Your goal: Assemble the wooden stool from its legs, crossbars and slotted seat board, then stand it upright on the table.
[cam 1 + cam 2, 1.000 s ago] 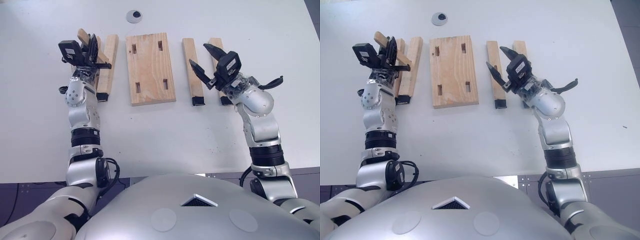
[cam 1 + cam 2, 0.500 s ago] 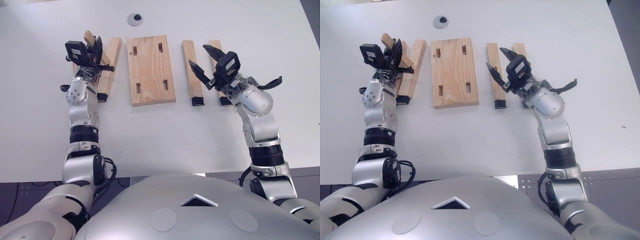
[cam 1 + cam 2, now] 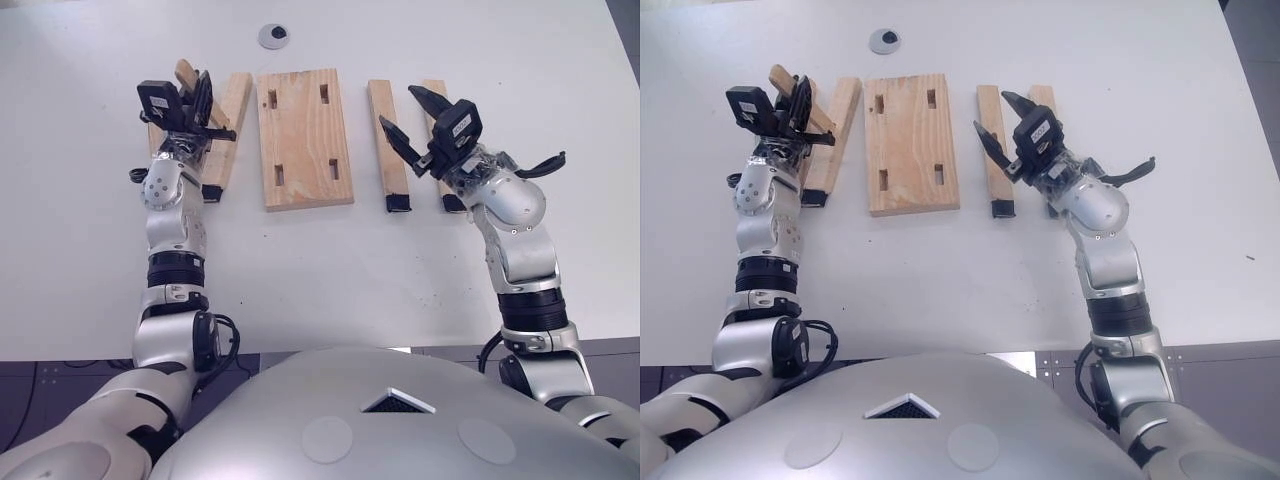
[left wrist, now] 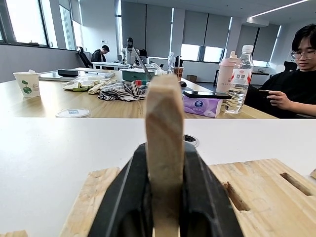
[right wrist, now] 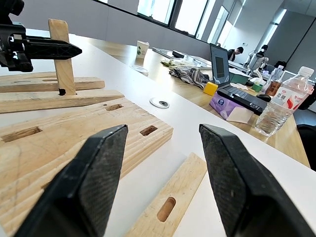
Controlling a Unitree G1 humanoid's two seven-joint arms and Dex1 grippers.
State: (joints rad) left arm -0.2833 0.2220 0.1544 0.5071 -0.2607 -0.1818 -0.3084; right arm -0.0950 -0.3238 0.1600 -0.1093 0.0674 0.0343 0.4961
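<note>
The slotted seat board (image 3: 305, 135) lies flat at the table's middle back. Two legs (image 3: 230, 120) lie left of it, one partly under my left gripper (image 3: 205, 112). That gripper is shut on a short crossbar (image 3: 184, 72), held upright over those legs; in the left wrist view the crossbar (image 4: 164, 148) stands between the black fingers (image 4: 123, 202). Right of the board lie two more legs (image 3: 386, 140), the outer one (image 3: 435, 92) partly hidden. My right gripper (image 3: 408, 120) hovers open over them, nothing between its pads (image 5: 94, 182).
A round grey grommet (image 3: 272, 37) sits in the white table (image 3: 330, 270) beyond the board. The legs carry black end caps (image 3: 398, 203) at their near ends. Bare table stretches from the parts to the front edge.
My left gripper has shifted a little to the right and farther back, carrying the crossbar with it. The right arm has stayed put.
</note>
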